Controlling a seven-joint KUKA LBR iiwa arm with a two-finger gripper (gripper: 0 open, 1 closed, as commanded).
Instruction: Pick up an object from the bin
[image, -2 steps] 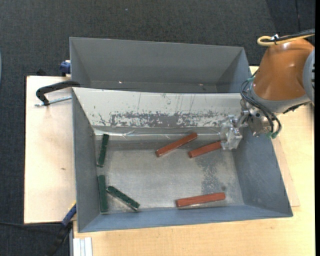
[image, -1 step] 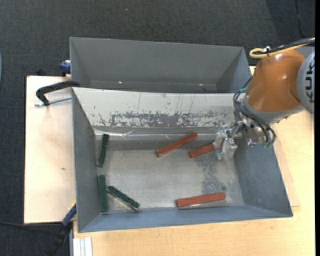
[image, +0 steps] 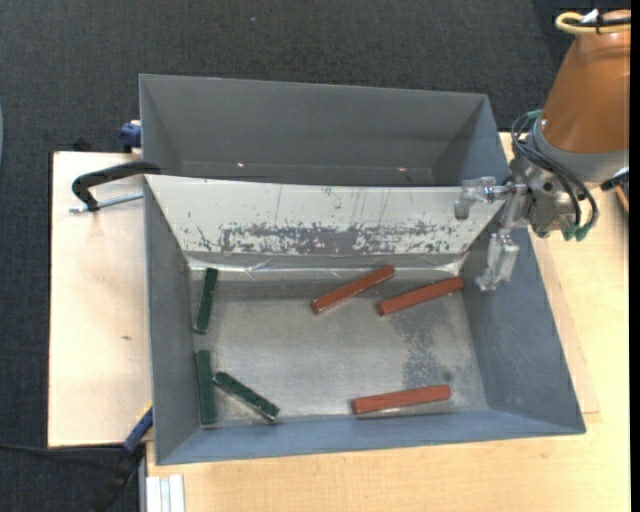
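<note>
Gripper (image: 492, 276) stands at the far right corner of the bin (image: 320, 130), over the bin's right sloping wall and above floor level. Whether its fingers are spread or pressed together cannot be told from this angle; no item is seen between them. The arm's orange cover (image: 595, 90) sits outside the bin's right rim.

Items on the bin floor, six in all, each a flat narrow bar lying down:
- Red-brown bar (image: 420, 296), toward the bin's far right, tilted; its right end lies near the gripper, nearest of all items, with no visible contact.
- Second red-brown bar (image: 352, 289), just left of the first along the bin's far wall, tilted likewise, apart from it.
- Third red-brown bar (image: 400, 400), by the bin's near wall, right of centre, well apart from the gripper.
- Dark green bar (image: 206, 300), against the bin's left wall, far half.
- Two dark green bars (image: 204, 386) (image: 245, 396) in the bin's near left corner, close together.
</note>
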